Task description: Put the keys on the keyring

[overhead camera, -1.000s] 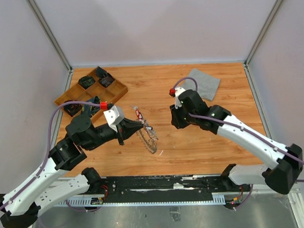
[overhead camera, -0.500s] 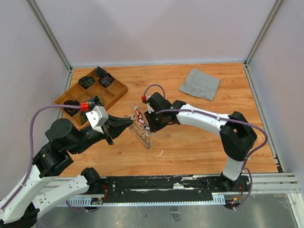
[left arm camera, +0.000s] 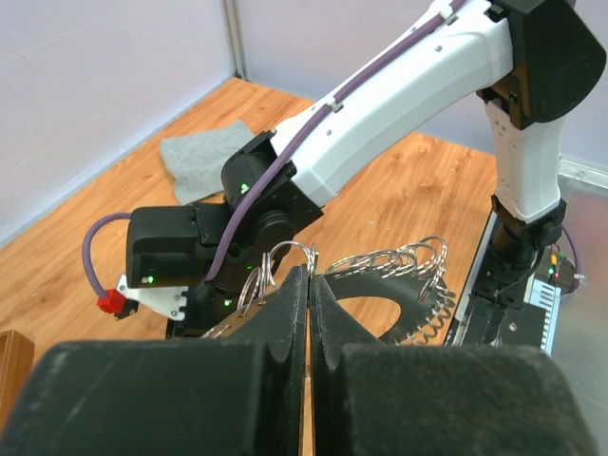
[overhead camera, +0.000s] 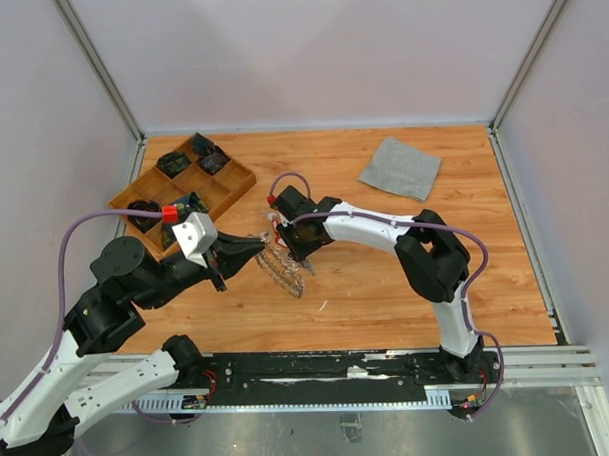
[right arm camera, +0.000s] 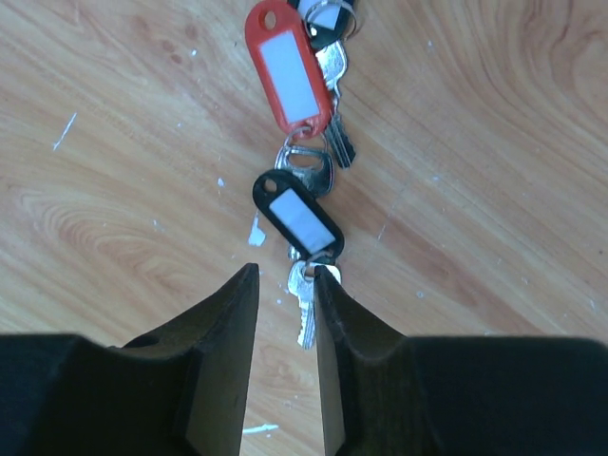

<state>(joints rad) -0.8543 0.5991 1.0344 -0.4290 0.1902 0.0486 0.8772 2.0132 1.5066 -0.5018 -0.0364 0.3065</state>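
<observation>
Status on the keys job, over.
Left gripper shut on the keyring, held tilted. Right gripper open over the black-tagged key, not gripping. Red-tagged key just beyond; nothing blocking.

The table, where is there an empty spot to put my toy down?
Bare table lies at the far edge between the wooden tray and the grey cloth, and on the right, nearer than the cloth. Crowded: left of middle, where the left gripper and right gripper sit by the keyring and keys.

No writing is legible; the white labels on the red tag (right arm camera: 286,66) and black tag (right arm camera: 297,215) look blank.
</observation>
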